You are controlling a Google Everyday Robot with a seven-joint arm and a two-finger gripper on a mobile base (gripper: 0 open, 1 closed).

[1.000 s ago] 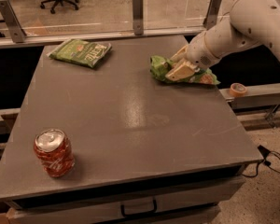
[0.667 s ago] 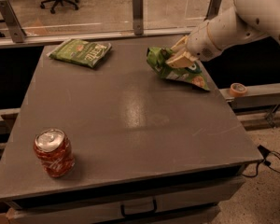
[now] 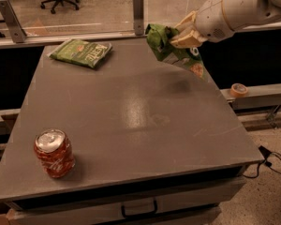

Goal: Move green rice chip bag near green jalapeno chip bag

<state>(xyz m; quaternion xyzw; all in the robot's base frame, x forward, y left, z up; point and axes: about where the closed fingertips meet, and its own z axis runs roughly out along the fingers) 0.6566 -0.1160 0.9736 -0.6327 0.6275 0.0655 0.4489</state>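
Observation:
The green rice chip bag (image 3: 171, 50), bright green with tan chip pictures, hangs in the air above the table's far right edge. My gripper (image 3: 181, 35) is shut on its upper part and holds it clear of the surface. The green jalapeno chip bag (image 3: 82, 52), flat olive-green with white lettering, lies at the far left of the grey table (image 3: 131, 121), well to the left of the held bag.
A red soda can (image 3: 54, 153) stands at the table's front left corner. A roll of tape (image 3: 238, 89) sits on a ledge to the right of the table. A glass barrier post (image 3: 138, 7) stands behind the far edge.
My gripper has lifted the green rice chip bag off the table and carried it up and slightly left. The jalapeno bag and the can have not moved.

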